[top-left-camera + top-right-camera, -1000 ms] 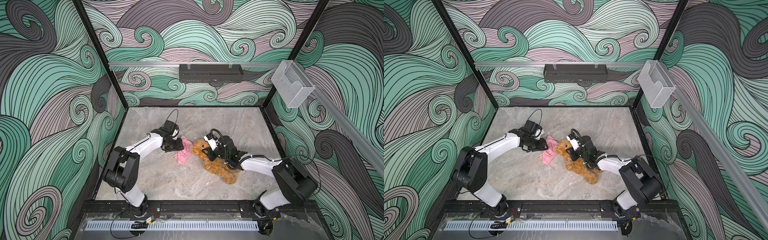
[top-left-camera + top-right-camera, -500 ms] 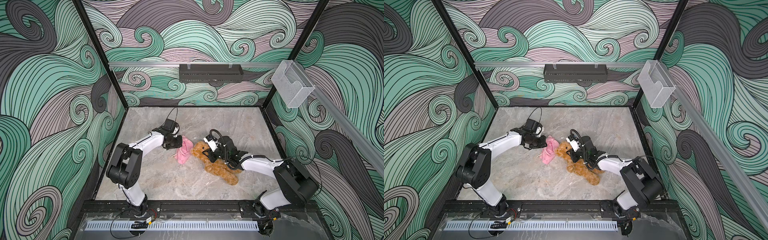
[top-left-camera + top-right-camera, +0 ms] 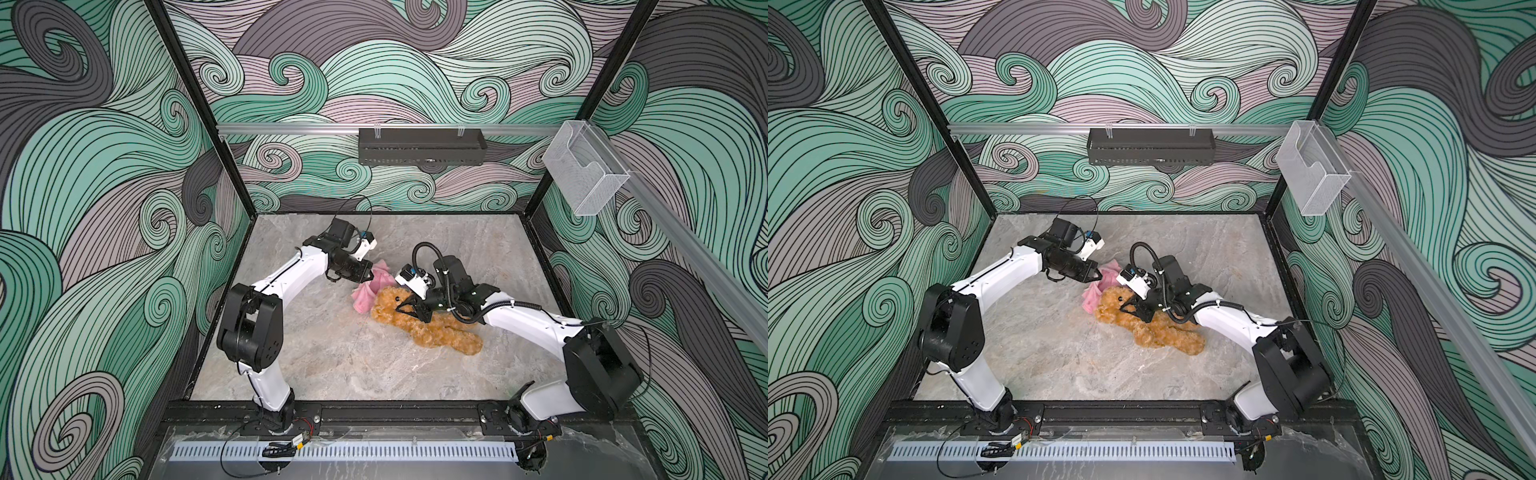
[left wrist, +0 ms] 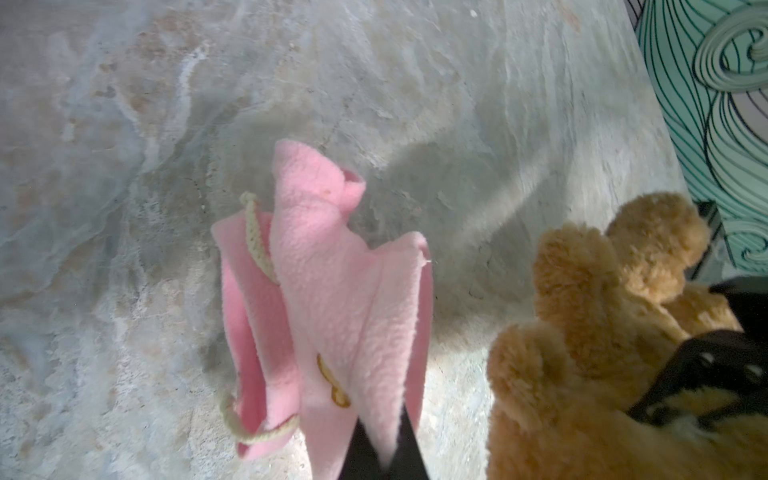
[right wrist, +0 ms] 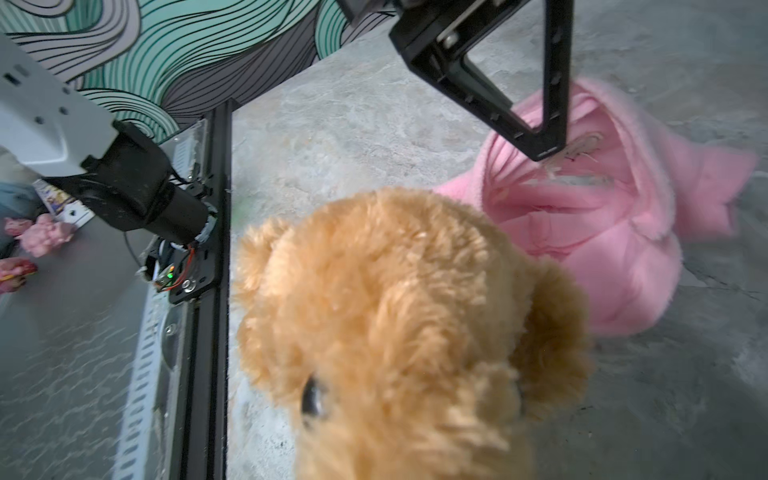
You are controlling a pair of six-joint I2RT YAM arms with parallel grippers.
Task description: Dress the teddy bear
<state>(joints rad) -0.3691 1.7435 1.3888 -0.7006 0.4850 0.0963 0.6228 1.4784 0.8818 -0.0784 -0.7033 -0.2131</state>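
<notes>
The teddy bear (image 3: pixel 432 328) (image 3: pixel 1158 328), golden-brown, lies on the marble floor with its head toward the pink garment (image 3: pixel 370 291) (image 3: pixel 1094 293). My left gripper (image 3: pixel 371 275) (image 3: pixel 1099 274) is shut on an upper fold of the garment (image 4: pixel 324 291), which hangs from it with a cream cord showing; the fingertips (image 4: pixel 399 453) pinch the fleece. My right gripper (image 3: pixel 405 309) (image 3: pixel 1129 309) is shut on the bear at its neck. In the right wrist view the bear's head (image 5: pixel 395 311) hides my own jaws, and the garment (image 5: pixel 615 241) lies just beyond it.
A white wire-mesh bin (image 3: pixel 586 166) hangs on the right wall and a black box (image 3: pixel 419 145) on the back wall. The black frame rail (image 3: pixel 374 411) runs along the front edge. Bare marble floor (image 3: pixel 353 365) lies in front of the bear.
My left gripper has shut on the pink garment and its wrist has risen a little. The bear's head, held by the right gripper, has shifted slightly toward the garment.
</notes>
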